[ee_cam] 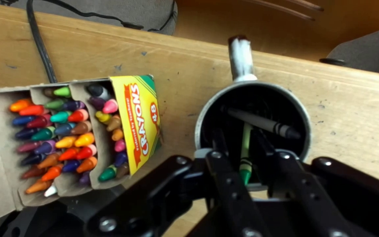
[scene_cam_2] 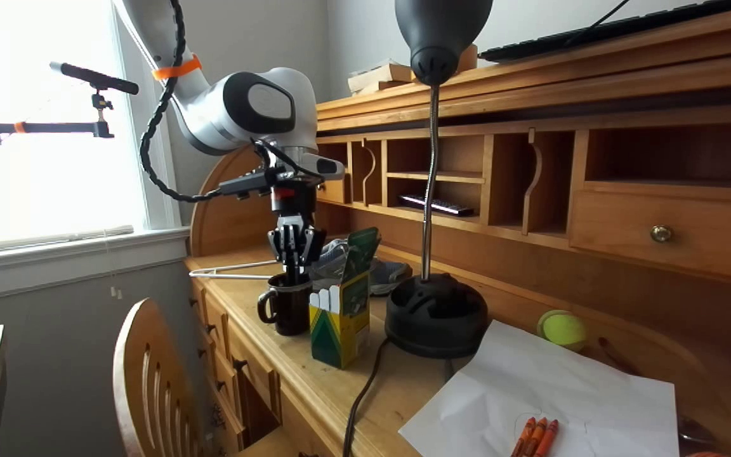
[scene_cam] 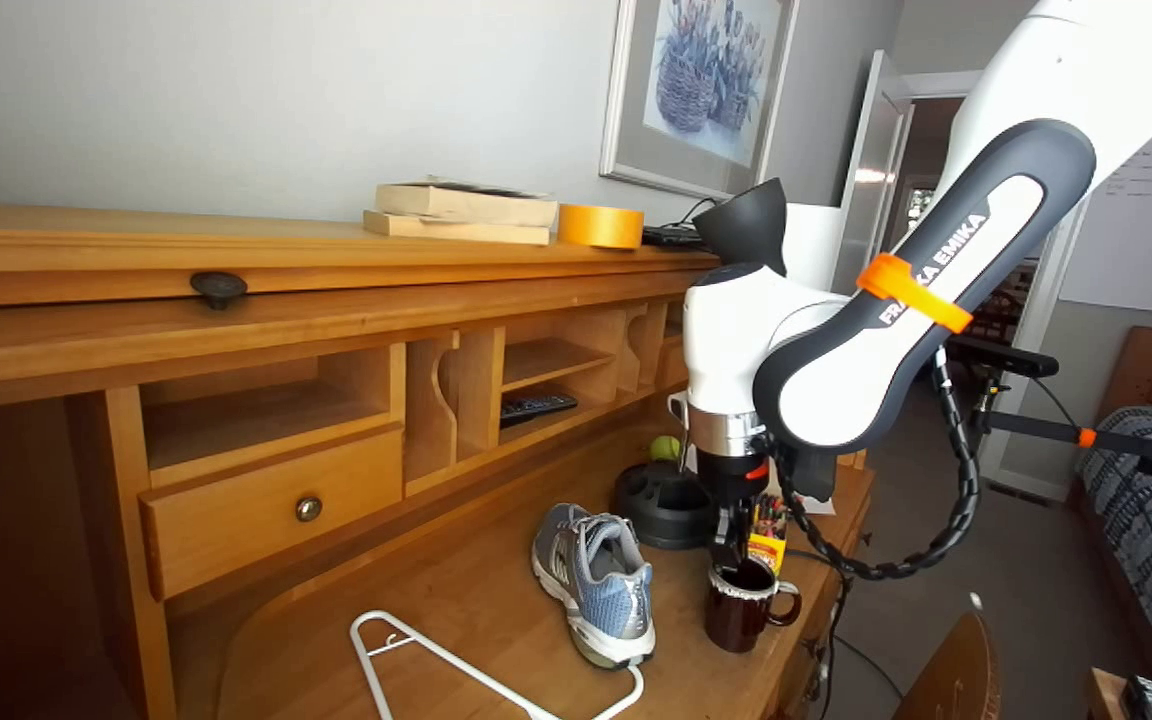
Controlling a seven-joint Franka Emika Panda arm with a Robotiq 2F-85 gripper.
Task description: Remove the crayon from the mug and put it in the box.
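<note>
Fingers [ee_cam: 228, 180] down in the dark mug [scene_cam: 733, 618], a green crayon [ee_cam: 246, 141] between them

In the wrist view the fingers stand spread, one on each side of the green crayon, whose tip lies near the rim; the inside is too dark to say for sure whether either touches it. A second crayon [ee_cam: 258, 121], pale grey with a dark tip, lies slantwise in the mug. The mug stands upright on the bench [scene_cam: 476, 580], handle toward the front edge, with the crayon box [ee_cam: 137, 123] just beside it, lid raised and rows of crayons [ee_cam: 65, 142] inside. Near the mug are a grey-and-blue sneaker [scene_cam: 616, 605] and a black lamp base [scene_cam_2: 435, 333]; farther along, in an exterior view, three orange-red crayons [scene_cam_2: 535, 437] lie on white paper [scene_cam_2: 499, 381] near a tennis ball [scene_cam_2: 562, 329]
</note>
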